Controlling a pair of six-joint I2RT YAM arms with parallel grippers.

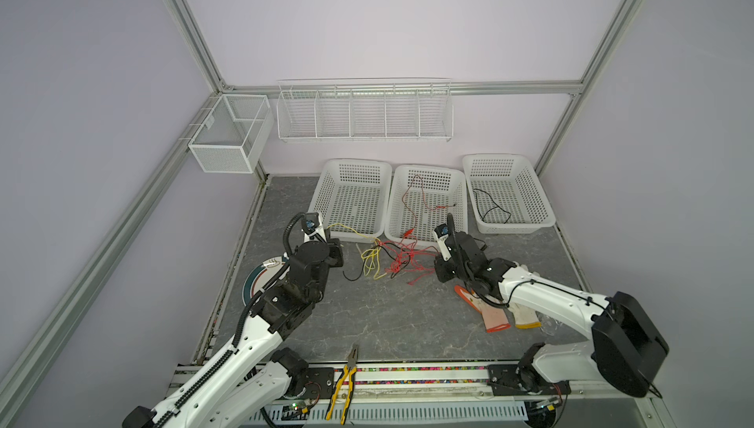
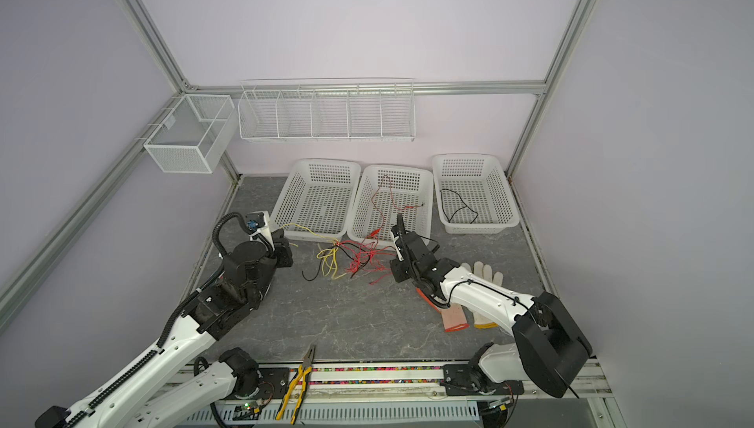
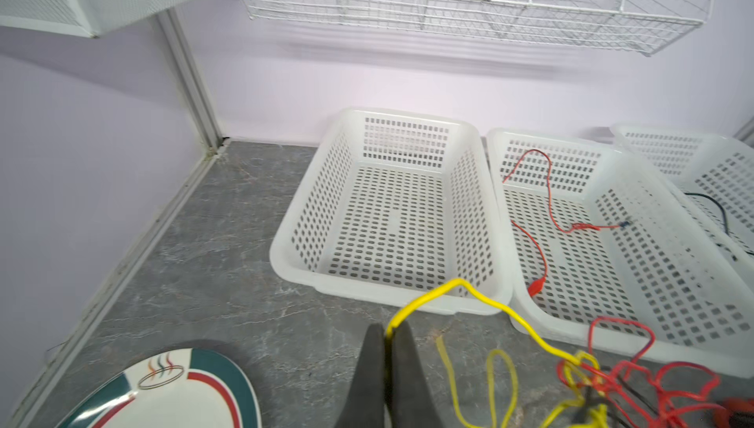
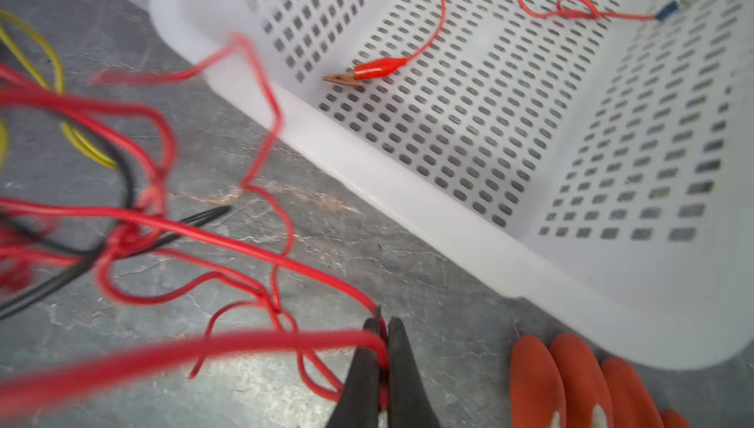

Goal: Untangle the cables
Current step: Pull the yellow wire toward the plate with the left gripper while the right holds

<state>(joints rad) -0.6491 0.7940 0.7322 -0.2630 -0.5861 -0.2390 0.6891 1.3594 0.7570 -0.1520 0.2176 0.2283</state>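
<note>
Top views: a tangle of thin red, yellow and black cables (image 1: 387,260) lies on the grey marbled tabletop (image 1: 387,324). It is just in front of the left and middle of three baskets, all white perforated plastic, set against the back wall. The middle basket holds one loose red cable (image 1: 437,207); the right basket holds one loose black cable (image 1: 495,205). The left gripper (image 1: 327,233) sits by the left basket's near corner, with a yellow strand (image 1: 353,231) running from it to the knot. The right gripper (image 1: 436,258) is at the tangle's right edge. Yellow-handled pliers (image 1: 346,377) lie at the front edge, well apart. Left wrist view: left gripper (image 3: 387,334) clenched on the yellow strand, which arches up, then drops into the knot (a green-and-red-rimmed white plate (image 3: 171,393) lies beside the fingers). Right wrist view: right gripper (image 4: 381,326) pinched tight on a red strand (image 4: 245,242) of the tangle; nearer loops are blurred. Orange glove fingertips (image 4: 571,377) lie just beside, near the middle basket's front rim. A red clip end (image 4: 379,67) rests on that basket's floor.
</note>
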